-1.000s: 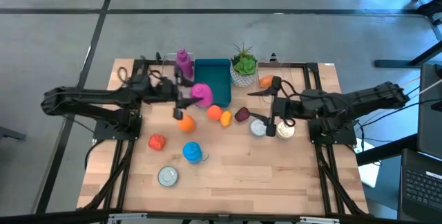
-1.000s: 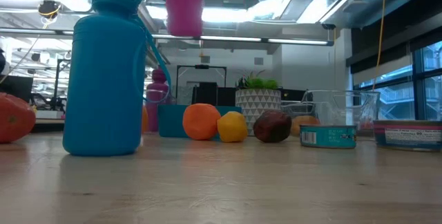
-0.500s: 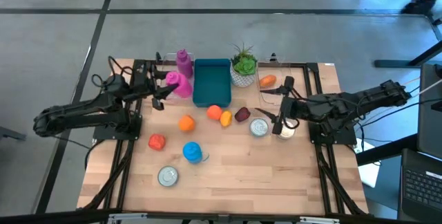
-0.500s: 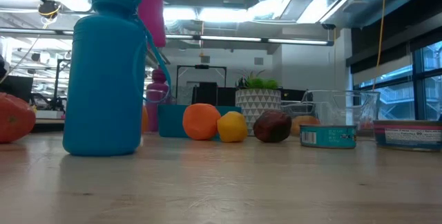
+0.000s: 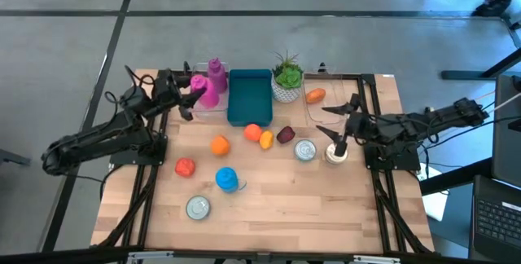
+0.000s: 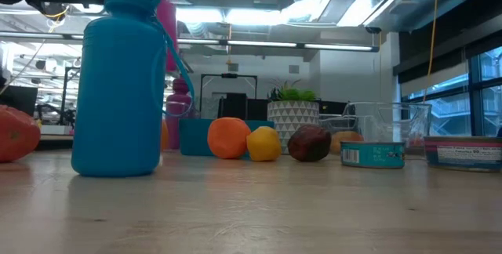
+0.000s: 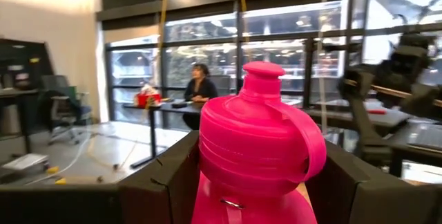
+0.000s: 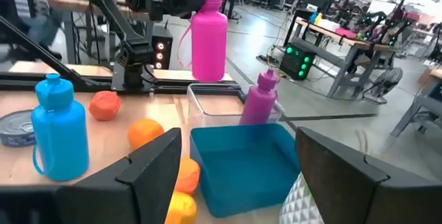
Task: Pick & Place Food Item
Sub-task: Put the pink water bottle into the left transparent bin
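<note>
My left gripper (image 5: 195,94) is shut on a pink bottle (image 5: 204,91) at the table's far left, beside a purple bottle (image 5: 216,72) and a teal bin (image 5: 248,97). The pink bottle also shows high up in the low view (image 6: 168,19), behind a blue bottle (image 6: 119,81). Two oranges (image 5: 252,132) (image 5: 220,144), a lemon (image 5: 266,139), a dark red food item (image 5: 285,135) and a red tomato (image 5: 186,167) rest on the table. My right gripper (image 5: 337,125) is open and empty over the right side, above a can (image 5: 335,154). My left gripper pinches the pink bottle's cap and neck between its two fingers (image 7: 169,182), one on each side, above the body. The fingers come roughly level from the table's left. The bottle stays upright and lifted clear of the table (image 8: 208,41).
A potted plant (image 5: 287,77) stands right of the bin. A clear container holds an orange item (image 5: 315,95) at the far right. Cans (image 5: 305,150) (image 5: 198,207) and the blue bottle (image 5: 227,179) stand in the near half. Black frame rails run along both sides.
My left gripper has carried the pink bottle from beside the bin's near left corner toward the table's far left, keeping it upright and lifted. My right gripper has drawn back toward the table's right edge and sunk a little, still open.
</note>
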`<state>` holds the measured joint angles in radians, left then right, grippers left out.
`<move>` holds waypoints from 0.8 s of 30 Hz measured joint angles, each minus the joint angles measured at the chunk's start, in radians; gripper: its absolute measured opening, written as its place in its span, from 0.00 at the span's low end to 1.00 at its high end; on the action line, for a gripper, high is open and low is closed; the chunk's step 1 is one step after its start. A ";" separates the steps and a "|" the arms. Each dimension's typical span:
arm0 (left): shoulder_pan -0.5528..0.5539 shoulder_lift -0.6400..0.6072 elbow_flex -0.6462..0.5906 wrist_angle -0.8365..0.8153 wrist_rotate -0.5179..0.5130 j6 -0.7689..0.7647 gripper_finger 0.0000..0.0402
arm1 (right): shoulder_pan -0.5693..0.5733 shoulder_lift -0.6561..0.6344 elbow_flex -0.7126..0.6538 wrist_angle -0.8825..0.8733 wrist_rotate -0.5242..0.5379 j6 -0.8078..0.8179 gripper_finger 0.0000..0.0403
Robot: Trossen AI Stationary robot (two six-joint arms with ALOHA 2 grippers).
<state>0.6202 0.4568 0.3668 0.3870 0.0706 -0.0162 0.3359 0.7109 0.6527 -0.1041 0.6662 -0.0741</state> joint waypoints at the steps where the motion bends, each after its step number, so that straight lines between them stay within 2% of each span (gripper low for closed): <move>1: 0.015 0.001 0.000 0.000 -0.001 0.000 0.49 | 0.000 -0.023 -0.033 0.016 0.000 0.015 0.69; 10: 0.157 0.062 0.001 0.000 -0.085 -0.031 0.49 | 0.000 -0.185 -0.266 0.117 -0.002 0.164 0.69; 14: 0.202 0.141 0.002 0.014 -0.127 -0.056 0.49 | 0.000 -0.193 -0.304 0.149 -0.004 0.197 0.69; 20: 0.240 0.276 0.001 0.123 -0.133 -0.081 0.49 | 0.000 -0.193 -0.341 0.283 -0.026 0.148 0.69; 24: 0.253 0.338 0.003 0.163 -0.158 -0.105 0.49 | 0.000 -0.193 -0.342 0.305 -0.054 0.137 0.69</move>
<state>0.8733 0.7948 0.3698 0.5504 -0.0874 -0.1215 0.3359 0.5175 0.3103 0.2009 0.6121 0.0631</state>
